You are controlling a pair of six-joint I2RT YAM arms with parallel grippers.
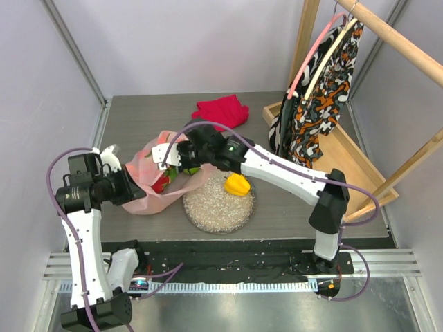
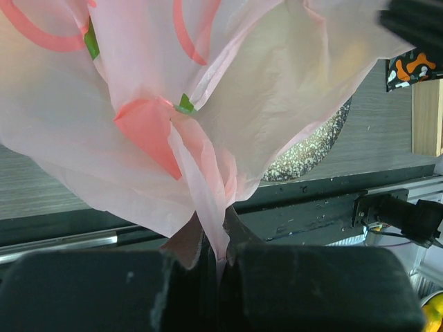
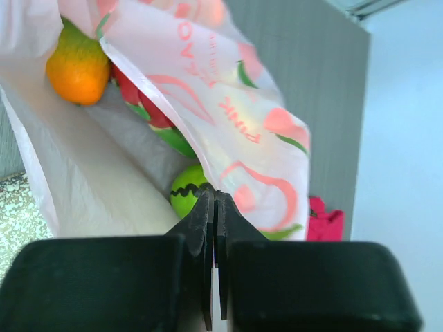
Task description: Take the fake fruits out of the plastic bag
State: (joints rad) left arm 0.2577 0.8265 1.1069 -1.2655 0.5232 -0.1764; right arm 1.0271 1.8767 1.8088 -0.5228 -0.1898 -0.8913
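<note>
The pale pink plastic bag (image 1: 156, 187) lies left of centre with its mouth held open. My left gripper (image 1: 136, 191) is shut on a pinch of the bag's film (image 2: 208, 104), with the film caught between the fingertips (image 2: 220, 238). My right gripper (image 1: 170, 159) is shut on the bag's upper rim (image 3: 235, 111), its tips (image 3: 214, 200) closed at the edge. Inside the bag I see a small green watermelon (image 3: 187, 196), an orange-green mango (image 3: 77, 69) and a red dragon fruit (image 3: 142, 104). A yellow pepper-like piece (image 1: 237, 185) lies on the glittery plate (image 1: 208, 207).
A folded red cloth (image 1: 221, 111) lies at the back and also shows in the right wrist view (image 3: 325, 223). A wooden rack (image 1: 346, 159) with a patterned garment (image 1: 318, 104) on a hanger stands at the right. The plate's rim shows under the bag (image 2: 311, 149).
</note>
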